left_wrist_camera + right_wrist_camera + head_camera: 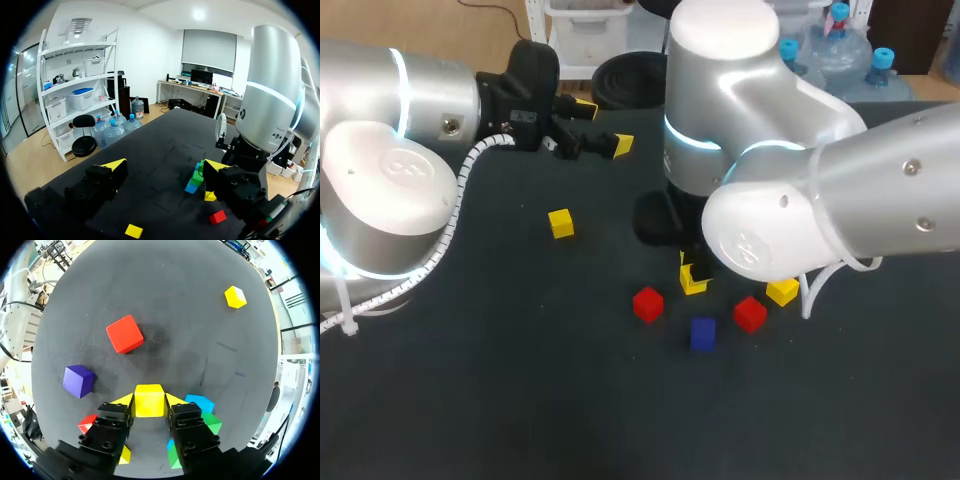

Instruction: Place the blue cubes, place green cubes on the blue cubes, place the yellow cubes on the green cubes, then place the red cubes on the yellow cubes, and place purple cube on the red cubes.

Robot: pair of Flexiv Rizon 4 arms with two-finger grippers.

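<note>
My right gripper grips a yellow cube near the middle of the table, just beside the blue cubes and green cubes. My left gripper hangs wide open near the far edge.

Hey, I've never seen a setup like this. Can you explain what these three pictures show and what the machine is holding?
These are two robot arms at a dark table. One picture looks down from above; the other two come from a camera on each arm's wrist. The right gripper is shut on a yellow cube. The left gripper is open and empty. Loose on the table lie, among others, a red cube, a purple cube and a second yellow cube. Beside the right gripper, a green cube sits on a blue cube.
</note>
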